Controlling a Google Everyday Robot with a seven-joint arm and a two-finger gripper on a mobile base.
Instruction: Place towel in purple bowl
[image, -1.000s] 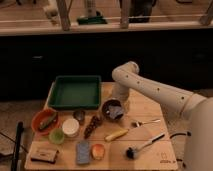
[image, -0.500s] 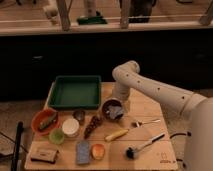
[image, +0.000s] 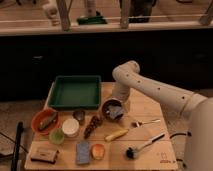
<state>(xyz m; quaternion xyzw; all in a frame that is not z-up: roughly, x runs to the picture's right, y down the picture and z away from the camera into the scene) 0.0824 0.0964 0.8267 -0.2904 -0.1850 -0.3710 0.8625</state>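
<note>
The purple bowl (image: 111, 108) stands on the wooden table (image: 150, 135), just right of the green tray. A grey-blue towel (image: 116, 112) lies bunched in the bowl, partly over its right rim. My gripper (image: 118, 103) hangs from the white arm (image: 150, 87) directly over the bowl, right above the towel. The arm end hides the back of the bowl.
A green tray (image: 76, 92) sits at the back left. An orange bowl (image: 45, 121), pale-green cup (image: 56, 136), white cup (image: 71, 127) and small metal cup (image: 79, 116) stand at the left. A banana (image: 116, 134), fork (image: 145, 121), brush (image: 142, 146) and blue sponge (image: 82, 151) lie in front.
</note>
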